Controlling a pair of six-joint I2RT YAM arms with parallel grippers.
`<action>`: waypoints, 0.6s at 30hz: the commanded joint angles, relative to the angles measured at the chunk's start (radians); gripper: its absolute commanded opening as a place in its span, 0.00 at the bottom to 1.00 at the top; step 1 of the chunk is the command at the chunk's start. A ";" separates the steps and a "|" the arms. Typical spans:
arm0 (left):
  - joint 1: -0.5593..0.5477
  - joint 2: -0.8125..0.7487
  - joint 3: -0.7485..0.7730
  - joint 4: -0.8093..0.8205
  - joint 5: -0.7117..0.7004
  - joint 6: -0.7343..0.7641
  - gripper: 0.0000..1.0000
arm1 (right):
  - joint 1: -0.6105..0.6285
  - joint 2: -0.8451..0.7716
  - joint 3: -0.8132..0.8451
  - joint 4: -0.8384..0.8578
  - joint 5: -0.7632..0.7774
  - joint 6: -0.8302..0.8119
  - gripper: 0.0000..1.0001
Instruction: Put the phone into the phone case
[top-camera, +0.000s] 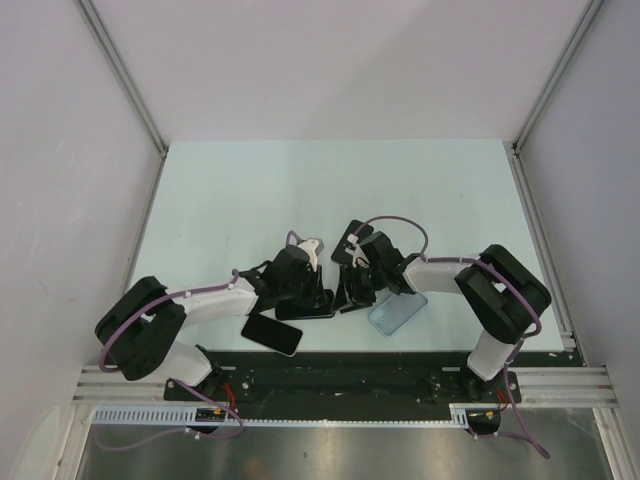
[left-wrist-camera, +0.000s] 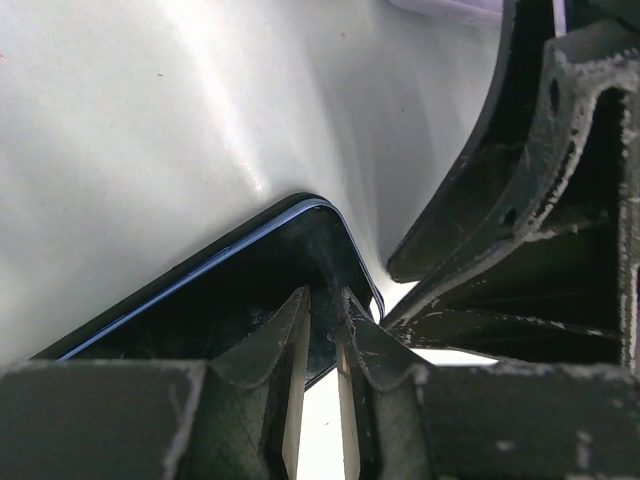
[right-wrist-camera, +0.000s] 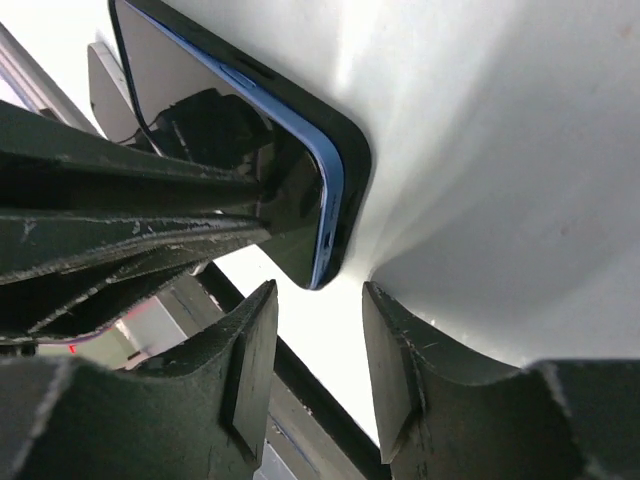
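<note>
Nearest you, at the table's (top-camera: 300, 190) front edge, a black slab (top-camera: 272, 333) lies flat left of centre. The clear phone case (top-camera: 397, 312) lies flat right of centre, empty. The phone (right-wrist-camera: 250, 130) is between them, slightly farther in. The left gripper (left-wrist-camera: 322, 330) is part open around its corner. The right gripper (right-wrist-camera: 318, 310) is spread, with the phone's blue-edged end just beyond the gap. You cannot tell whether they touch.

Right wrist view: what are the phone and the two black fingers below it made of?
Phone: glossy black front, likely glass, since it mirrors dark shapes; blue rim is smooth, metal or plastic, unclear. Fingers: matte black plastic, it seems, with rough, whitish scuffed edges.
</note>
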 joint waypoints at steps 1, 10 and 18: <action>-0.009 0.028 -0.039 -0.087 -0.045 0.005 0.22 | -0.008 0.095 -0.016 0.067 0.027 0.014 0.41; -0.009 0.032 -0.035 -0.137 -0.066 -0.010 0.22 | 0.003 0.149 -0.009 -0.025 0.146 -0.023 0.22; -0.010 0.051 -0.013 -0.216 -0.080 -0.012 0.22 | 0.043 0.150 0.053 -0.220 0.367 -0.074 0.16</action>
